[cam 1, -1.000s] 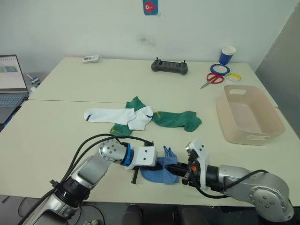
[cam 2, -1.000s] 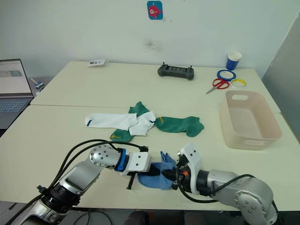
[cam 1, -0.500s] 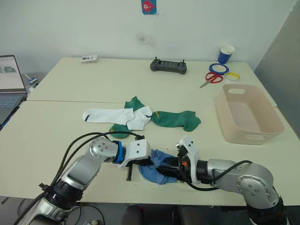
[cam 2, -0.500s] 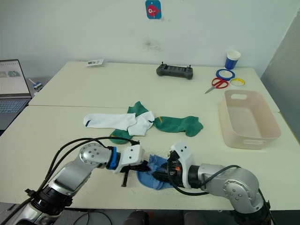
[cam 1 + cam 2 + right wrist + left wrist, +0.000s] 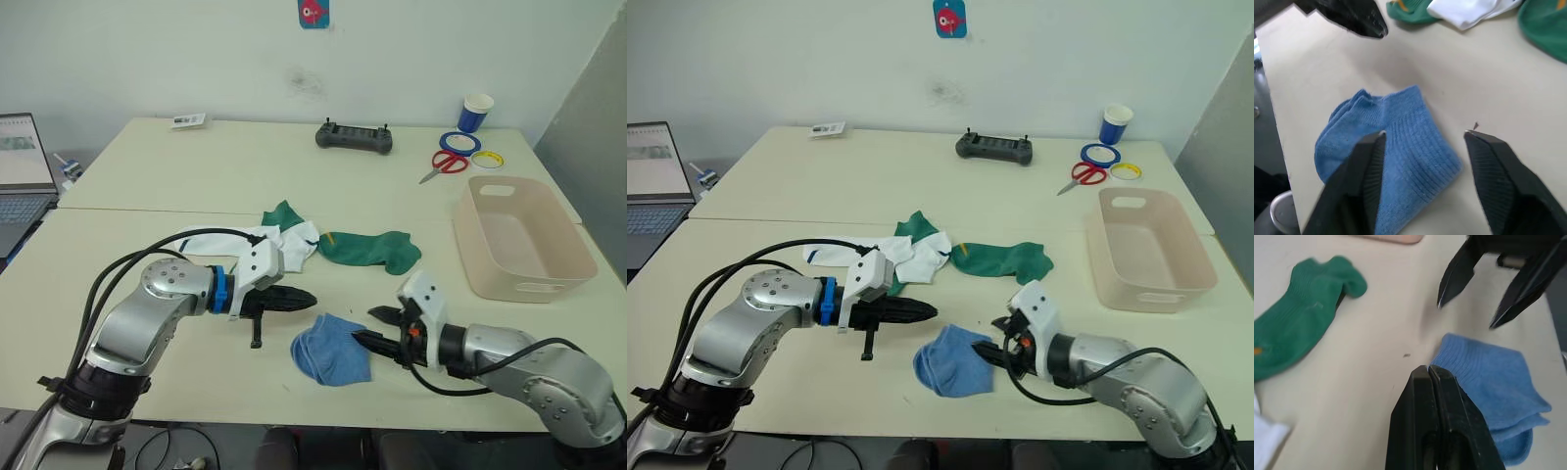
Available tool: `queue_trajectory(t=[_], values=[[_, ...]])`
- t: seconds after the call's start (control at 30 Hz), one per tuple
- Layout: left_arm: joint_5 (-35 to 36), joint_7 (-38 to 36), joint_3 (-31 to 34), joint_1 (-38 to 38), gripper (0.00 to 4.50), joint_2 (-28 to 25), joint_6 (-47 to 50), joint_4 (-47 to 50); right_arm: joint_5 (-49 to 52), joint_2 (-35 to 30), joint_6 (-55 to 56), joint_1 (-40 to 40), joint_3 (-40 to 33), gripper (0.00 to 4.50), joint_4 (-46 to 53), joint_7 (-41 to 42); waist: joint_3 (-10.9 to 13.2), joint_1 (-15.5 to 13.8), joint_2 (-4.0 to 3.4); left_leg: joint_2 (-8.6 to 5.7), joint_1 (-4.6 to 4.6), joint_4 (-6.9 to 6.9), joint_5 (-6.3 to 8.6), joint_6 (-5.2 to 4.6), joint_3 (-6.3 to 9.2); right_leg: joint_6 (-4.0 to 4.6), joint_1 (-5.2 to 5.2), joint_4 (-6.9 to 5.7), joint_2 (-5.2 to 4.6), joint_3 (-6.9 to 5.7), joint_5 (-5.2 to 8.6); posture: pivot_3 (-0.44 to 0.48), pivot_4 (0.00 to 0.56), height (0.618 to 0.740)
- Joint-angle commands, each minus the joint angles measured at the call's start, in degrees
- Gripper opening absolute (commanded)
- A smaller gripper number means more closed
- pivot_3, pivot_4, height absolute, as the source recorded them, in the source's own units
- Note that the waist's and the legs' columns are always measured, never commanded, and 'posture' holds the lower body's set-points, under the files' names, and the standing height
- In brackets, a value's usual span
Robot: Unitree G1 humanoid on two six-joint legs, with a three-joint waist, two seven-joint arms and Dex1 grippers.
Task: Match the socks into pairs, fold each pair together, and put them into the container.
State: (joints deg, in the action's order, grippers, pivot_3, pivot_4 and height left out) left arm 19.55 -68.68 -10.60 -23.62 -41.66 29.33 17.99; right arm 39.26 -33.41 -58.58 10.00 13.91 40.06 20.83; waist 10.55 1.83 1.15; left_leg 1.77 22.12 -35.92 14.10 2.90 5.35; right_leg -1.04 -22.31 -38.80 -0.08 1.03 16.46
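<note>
Left gripper (image 5: 306, 295) hangs over the table (image 5: 127, 196) with its two black fingers pressed together and nothing between them, its tip just to the left of the folded blue pair (image 5: 331, 349). Right gripper (image 5: 377, 328) has its fingers spread apart, empty, their tips at the right edge of that blue pair, which lies flat near the table's front edge. Farther back lie the white socks (image 5: 250, 240), overlapping one dark green sock (image 5: 282, 215), with the other green sock (image 5: 370, 250) just to their right. The container (image 5: 524, 240) stands at the right side of the table, well apart from all the socks, and nothing lies inside it. Behind it are red scissors (image 5: 447, 164), tape rolls (image 5: 460, 144) and a paper cup (image 5: 475, 113); a black controller (image 5: 355, 137) sits at the far middle.

From the left wrist, the closed fingers (image 5: 1432, 431) point at the blue pair's cuff edge, with the other gripper's spread fingers opposite.

From the right wrist, the spread fingers (image 5: 1369, 176) straddle the blue pair (image 5: 1391, 156), above it.
</note>
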Motion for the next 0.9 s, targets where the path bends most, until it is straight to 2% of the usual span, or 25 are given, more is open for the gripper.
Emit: queue_trajectory(t=[0.03,0.13,0.17,0.23,0.37,0.63,0.73,0.9], values=[[-3.7,0.0,-5.2,-0.1,0.0,1.9,-5.6,0.3,-5.1,-0.4,4.6,1.1,4.8,1.36,-1.6,2.9,0.0,0.0,0.0,0.0,0.01,0.0,0.0,0.0,-0.01,0.0,0.0,0.0,0.0,0.0,0.0,0.0,0.15,0.74],[-8.8,0.5,-9.3,0.5,0.0,2.6,-11.6,-3.7,-7.7,0.5,6.1,3.0,8.0,0.21,-4.9,5.3,0.0,0.1,0.01,0.0,0.01,-0.01,0.0,0.0,0.0,0.0,-0.01,-0.02,0.0,0.01,0.0,0.0,0.15,0.74],[-9.9,0.5,-10.3,0.4,0.0,2.9,-12.5,-5.4,-8.4,0.8,6.5,3.8,9.0,0.05,-6.1,6.3,0.0,0.1,0.01,0.0,-0.02,-0.01,0.0,0.0,-0.01,0.0,-0.01,-0.05,0.01,0.01,0.0,0.0,0.15,0.74],[-11.6,1.6,-11.6,0.3,0.0,3.8,-12.8,-9.2,-9.3,1.1,6.9,4.6,10.2,0.05,-8.3,8.2,0.0,0.0,0.01,0.01,-0.04,-0.01,0.0,0.0,0.06,0.0,-0.01,-0.1,0.03,-0.04,0.0,0.0,0.15,0.74],[-14.5,0.5,-12.6,1.5,0.0,2.0,-15.1,-11.8,-10.5,0.7,6.6,5.0,11.2,0.05,-9.3,10.7,0.0,0.0,0.01,0.0,-0.01,-0.01,0.0,-0.01,0.08,0.0,-0.01,-0.08,0.03,-0.05,0.0,0.0,0.15,0.74],[-18.0,0.4,-12.7,5.2,0.0,-2.7,-19.3,-14.7,-11.0,-3.4,5.3,-0.1,8.6,0.05,-5.2,12.6,0.0,0.0,-0.03,0.03,-0.15,0.0,0.0,-0.01,0.08,0.01,0.07,-0.1,0.03,-0.05,0.02,0.0,0.15,0.74],[-16.2,0.7,-10.9,5.5,0.0,-2.5,-20.5,-14.1,-11.5,-7.3,6.9,-3.8,7.2,0.05,-1.6,13.8,-0.1,0.1,-0.06,0.03,-0.21,0.0,0.0,-0.01,0.05,0.02,0.11,-0.1,0.02,-0.02,0.02,0.0,0.15,0.74],[-8.2,-3.6,-7.2,2.9,0.0,-2.3,-17.2,-7.7,-10.1,-7.7,8.6,-3.6,4.0,0.05,3.1,14.2,0.0,0.2,-0.02,0.05,-0.18,0.0,0.0,-0.01,0.07,0.02,0.05,-0.17,0.03,-0.06,0.02,0.0,0.15,0.74]])
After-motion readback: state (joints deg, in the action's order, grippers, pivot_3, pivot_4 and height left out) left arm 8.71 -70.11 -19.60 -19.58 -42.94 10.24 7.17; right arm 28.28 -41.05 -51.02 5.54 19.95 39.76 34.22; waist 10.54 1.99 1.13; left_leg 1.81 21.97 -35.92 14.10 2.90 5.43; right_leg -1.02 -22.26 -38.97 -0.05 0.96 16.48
